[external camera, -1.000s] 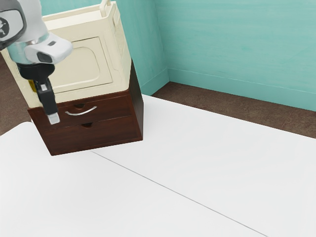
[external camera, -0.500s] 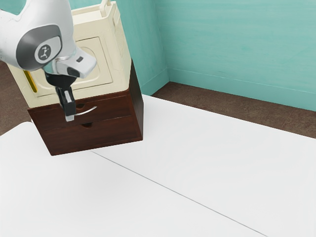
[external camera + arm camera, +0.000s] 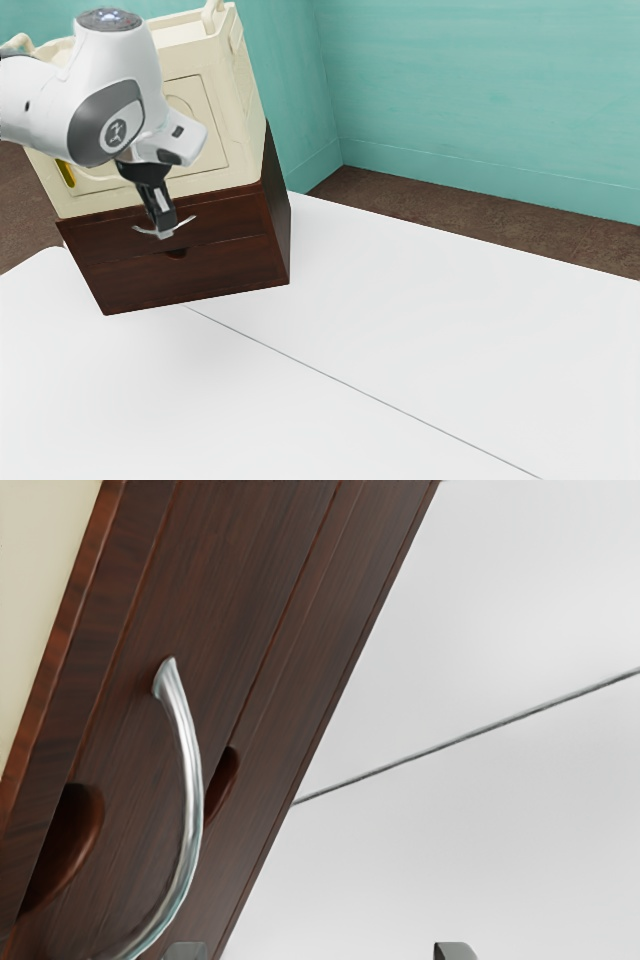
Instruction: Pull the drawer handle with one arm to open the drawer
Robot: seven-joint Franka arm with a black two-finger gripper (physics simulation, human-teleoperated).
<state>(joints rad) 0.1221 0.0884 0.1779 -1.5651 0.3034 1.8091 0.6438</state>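
In the exterior view my gripper (image 3: 166, 233) points down at the middle of the curved silver handle (image 3: 187, 221), hiding part of it. The handle is mounted on the upper drawer (image 3: 232, 218) of a dark brown wooden cabinet, and that drawer's front looks flush with the cabinet. From the wrist view, the gripper (image 3: 320, 951) is open, its two fingertips wide apart. One fingertip is close beside the curve of the handle (image 3: 190, 780); whether they touch I cannot tell. The handle is not between the fingers.
A cream box-like object (image 3: 240, 130) stands on top of the cabinet. The lower drawer (image 3: 225, 268) has a small dark notch. A white table (image 3: 350, 330) with a thin grey line extends in front, and teal walls (image 3: 480, 90) rise behind.
My gripper has moved toward the exterior view's right, from beside the handle to its middle. The cabinet and its drawers look unchanged.
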